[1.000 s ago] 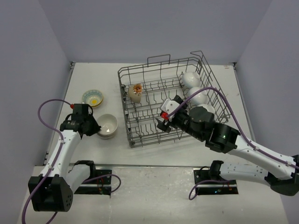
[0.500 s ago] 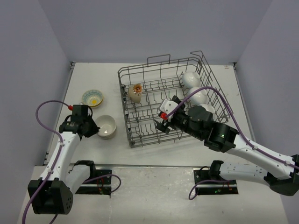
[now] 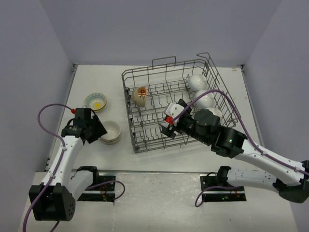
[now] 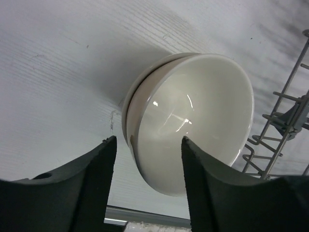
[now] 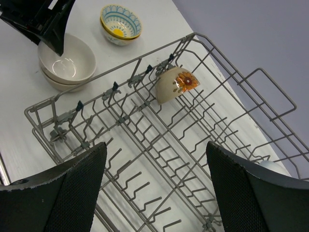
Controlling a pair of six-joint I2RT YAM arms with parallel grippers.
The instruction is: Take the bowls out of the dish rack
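Roughly halfway, I'd say. The big grey wire dish rack (image 3: 149, 104) holds about 3 plain white ceramic bowls (image 3: 198, 81) plus 1 cream bowl with an orange flower (image 3: 140, 95). The right gripper (image 5: 154, 193) hovers over it, spread wide and empty. The left gripper (image 4: 147, 183) has let go, jaws apart at the stack of 2 off-white bowls (image 3: 111, 131) on the table, near the teal-rimmed, yellow-centred bowl (image 3: 96, 101). No readable writing anywhere.
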